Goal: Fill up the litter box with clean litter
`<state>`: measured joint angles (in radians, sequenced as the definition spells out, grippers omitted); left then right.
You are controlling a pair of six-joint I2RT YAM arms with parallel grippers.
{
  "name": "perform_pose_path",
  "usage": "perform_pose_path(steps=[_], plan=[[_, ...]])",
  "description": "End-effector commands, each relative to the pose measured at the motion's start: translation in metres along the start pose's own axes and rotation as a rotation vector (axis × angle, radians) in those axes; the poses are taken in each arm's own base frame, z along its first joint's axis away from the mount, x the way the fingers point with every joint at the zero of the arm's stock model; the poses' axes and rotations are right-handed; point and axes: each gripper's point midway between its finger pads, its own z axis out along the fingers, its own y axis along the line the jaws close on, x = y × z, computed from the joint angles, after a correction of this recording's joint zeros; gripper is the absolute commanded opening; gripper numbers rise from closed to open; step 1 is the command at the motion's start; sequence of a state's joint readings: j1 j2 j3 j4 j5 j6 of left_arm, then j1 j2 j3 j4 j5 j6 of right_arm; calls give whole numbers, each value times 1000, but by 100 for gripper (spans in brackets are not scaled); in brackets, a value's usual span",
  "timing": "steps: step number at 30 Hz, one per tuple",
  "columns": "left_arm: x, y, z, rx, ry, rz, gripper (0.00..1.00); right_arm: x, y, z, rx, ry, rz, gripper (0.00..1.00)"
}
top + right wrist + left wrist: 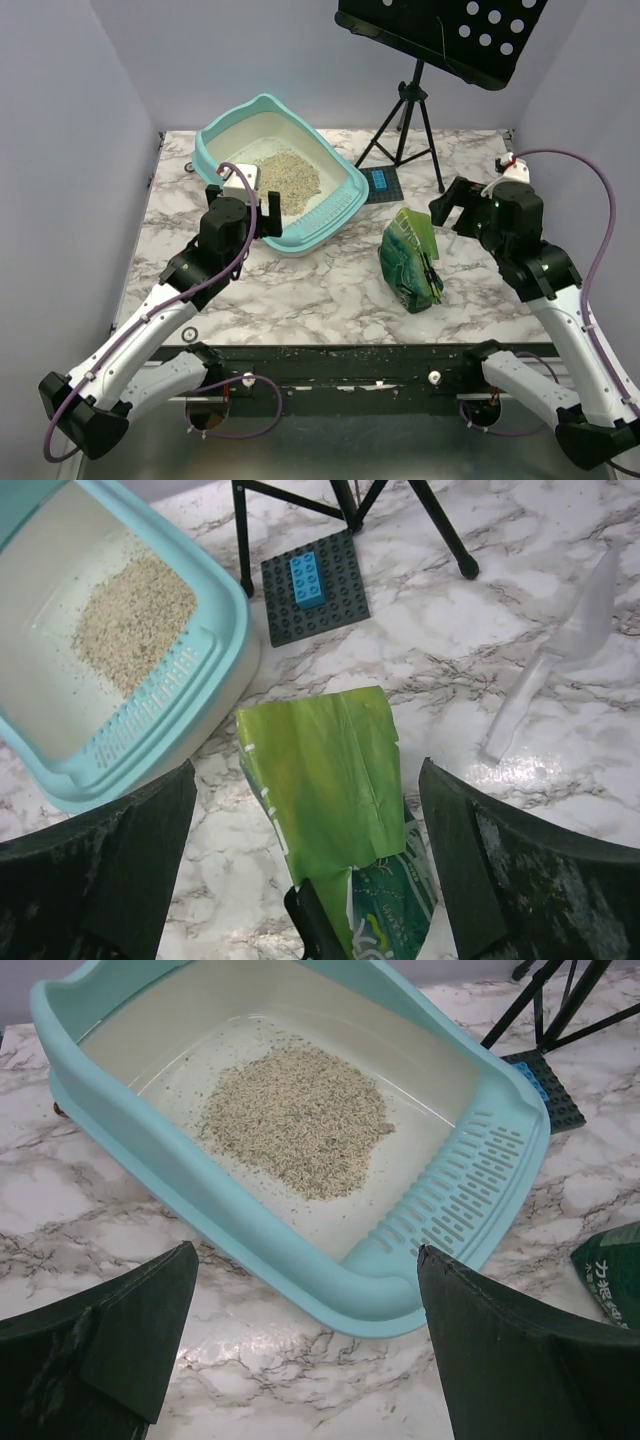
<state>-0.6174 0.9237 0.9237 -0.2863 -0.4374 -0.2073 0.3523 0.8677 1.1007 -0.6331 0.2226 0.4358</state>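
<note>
The light-teal litter box stands at the back left of the marble table. A loose pile of beige clean litter lies on its cream floor. In the left wrist view the box and the litter lie just ahead of my left gripper, which is open and empty by the box's slotted near corner. My right gripper is open and empty above the green foil bag, which stands right of the box. A black clip sits on the bag.
A black music stand on a tripod stands at the back. A dark studded baseplate with a blue brick lies by the tripod. A clear plastic scoop lies on the table right of the bag.
</note>
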Motion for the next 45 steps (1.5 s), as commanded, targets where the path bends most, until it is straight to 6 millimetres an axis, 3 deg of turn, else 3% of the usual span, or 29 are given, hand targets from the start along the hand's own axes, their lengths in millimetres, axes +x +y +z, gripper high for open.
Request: perform_pose_path(steps=[1,6,12,15,18,23,30,40,45], plan=[[11,-1,-3,25,27,39,99,-11,3,-10,-19,-23,-36,100],[13,-16,-4,111,52,57,99,-12,26,-23,-176,-33,-88,100],[18,-22,-8,154,66,63,99,12,36,-26,-238,144,-164,97],[26,-22,-8,161,77,78,99,22,28,-30,-212,237,-222,97],[32,-21,-7,160,83,80,99,26,4,-35,-73,287,-234,95],[38,-22,-7,168,76,72,99,73,7,-55,-136,467,-154,89],[45,-29,-9,211,80,47,99,110,15,-82,-222,584,-98,83],[43,-31,-13,226,76,28,99,148,1,-74,-105,680,-183,82],[46,-31,-12,228,84,30,99,147,-5,-62,-17,648,-232,81]])
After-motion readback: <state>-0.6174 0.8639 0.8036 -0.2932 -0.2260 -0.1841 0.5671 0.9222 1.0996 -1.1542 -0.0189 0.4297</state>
